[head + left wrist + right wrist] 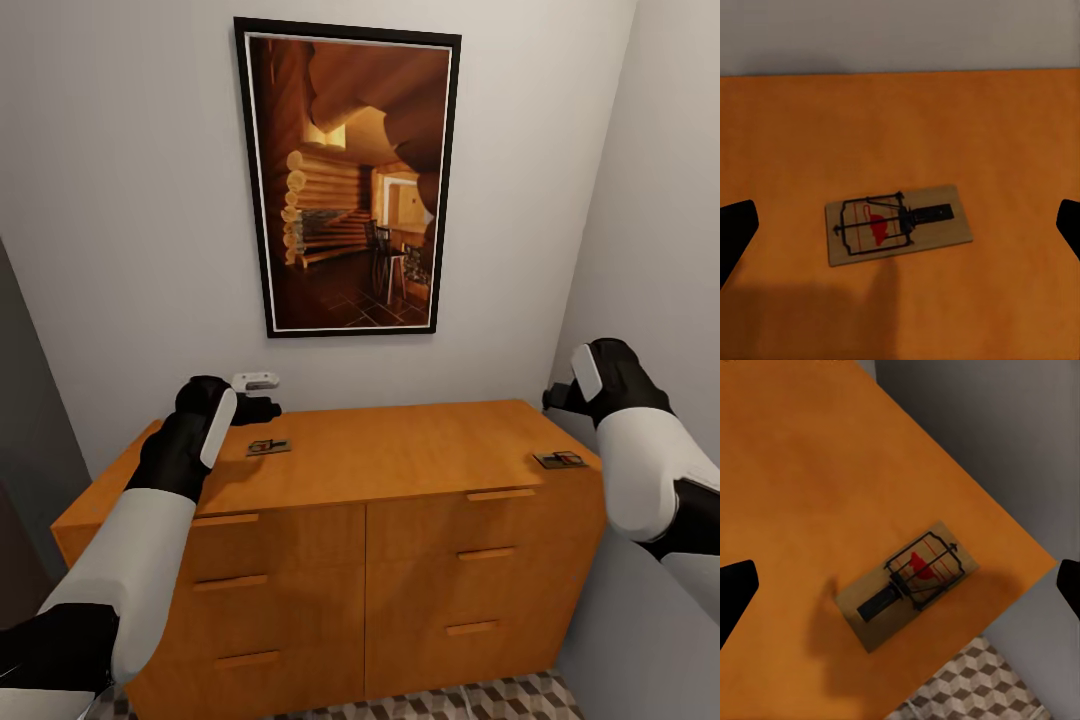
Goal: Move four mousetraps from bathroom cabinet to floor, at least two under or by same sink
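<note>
1. Cabinet (400, 470) stands straight ahead of you against the wall, under a framed picture (348, 180) of a log interior. Its drawers are all closed.
2. Two traps lie flat on the cabinet top. The left trap (268, 446) sits toward the back on the left half; the right trap (560, 459) sits at the right end, close to the front corner. They are well apart.
3. Your left gripper (900, 229) hangs above the left trap. In the left wrist view its two dark fingertips (735, 232) show at the frame's opposite edges, spread wide, with the trap (898, 223) lying between them and touched by neither.
4. Your right gripper (900, 589) hangs above the right trap. In the right wrist view its fingertips (736, 589) are likewise spread wide and clear of the trap (911, 583), which lies at a slant just beside the cabinet's edge.
5. Both traps show the red mark and dark wire parts facing up.
6. Floor (971, 686) with the cube pattern shows beyond the cabinet corner in the right wrist view, and a strip of it (470, 700) shows at the cabinet's foot in the head view.
7. A small white gadget (256, 381), the wrist camera, is on your left gripper, above the cabinet top.
</note>
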